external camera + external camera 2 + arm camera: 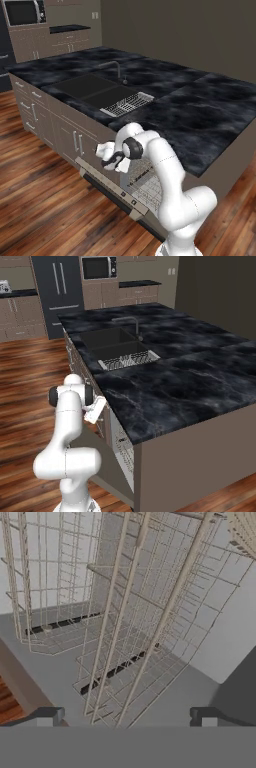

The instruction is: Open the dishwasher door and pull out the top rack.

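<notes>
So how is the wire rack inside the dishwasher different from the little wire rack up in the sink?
The dishwasher rack sits low, inside the machine behind the opened door; the sink rack sits up in the sink. The dishwasher rack looks light grey and broad; the sink rack is white and smaller. The open gripper is reaching at the dishwasher rack, not the sink rack. Both are wire grids.

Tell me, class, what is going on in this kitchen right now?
A white robot arm is working at the dishwasher under the dark island counter. The dishwasher door is already swung down and open. The gripper sits just above it at the mouth of the machine, open, with its fingertips apart and nothing between them. The hand view looks straight into the wire grid of the top rack, which it has not yet gripped. In the sink, a white dish drainer sits untouched.
</notes>
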